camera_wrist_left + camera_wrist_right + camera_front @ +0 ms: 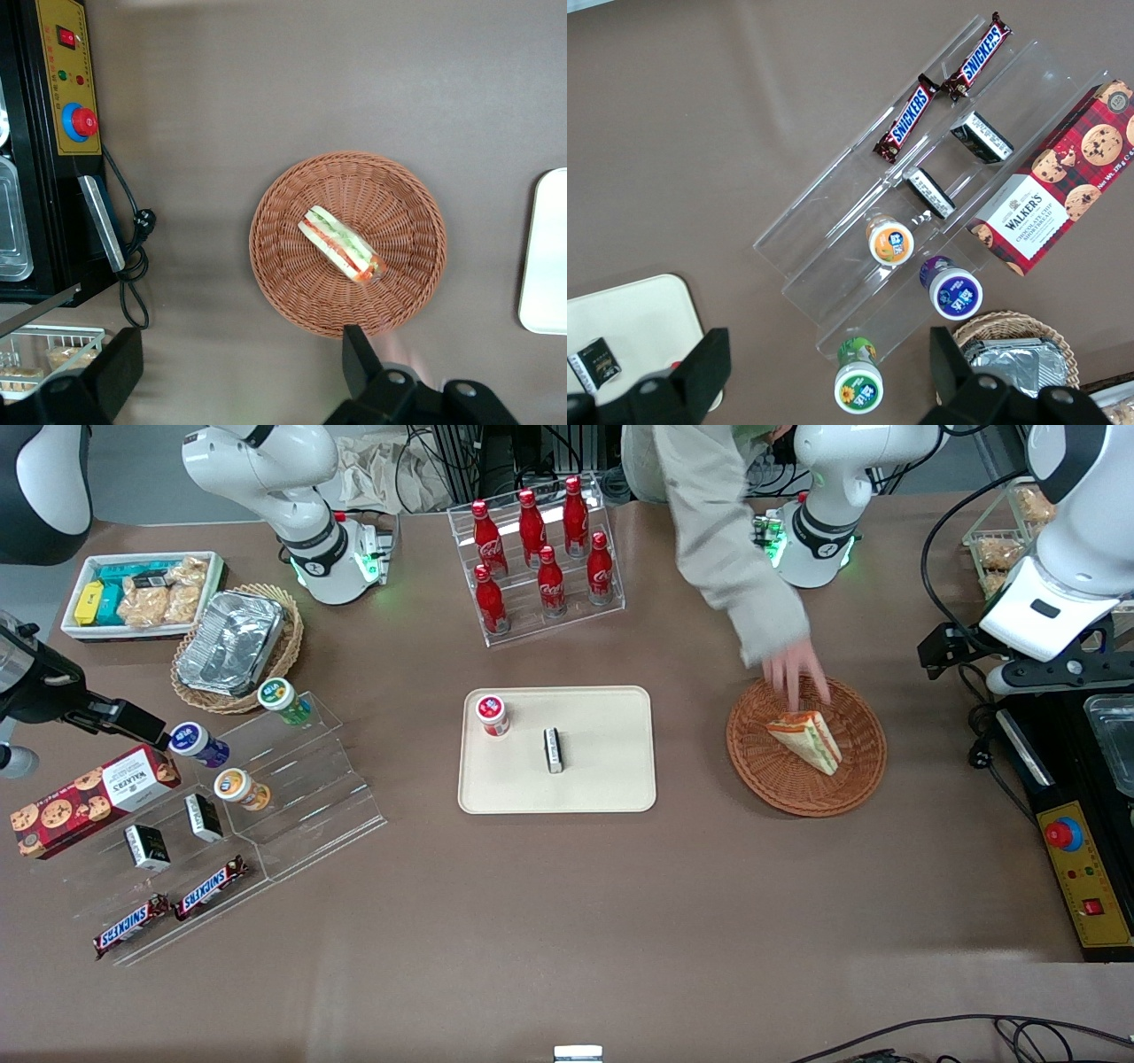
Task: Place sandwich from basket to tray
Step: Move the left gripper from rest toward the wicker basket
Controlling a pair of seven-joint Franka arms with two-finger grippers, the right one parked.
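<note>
One sandwich (806, 737) is lying in the basket (852, 778) under a person's hand (795, 673) while your gripper (239, 363), fingers spread, is hovering high above; you are needing to descend before carrying to the tray (611, 779).

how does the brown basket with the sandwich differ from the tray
The basket is round, woven, reddish-brown wicker; the tray is a smooth cream rectangle with rounded corners. The basket holds the sandwich, with a person's hand over its rim; the tray carries a red-capped bottle and a small dark packet. Both are shallow. The gripper hangs above the basket, fingers open.
</note>
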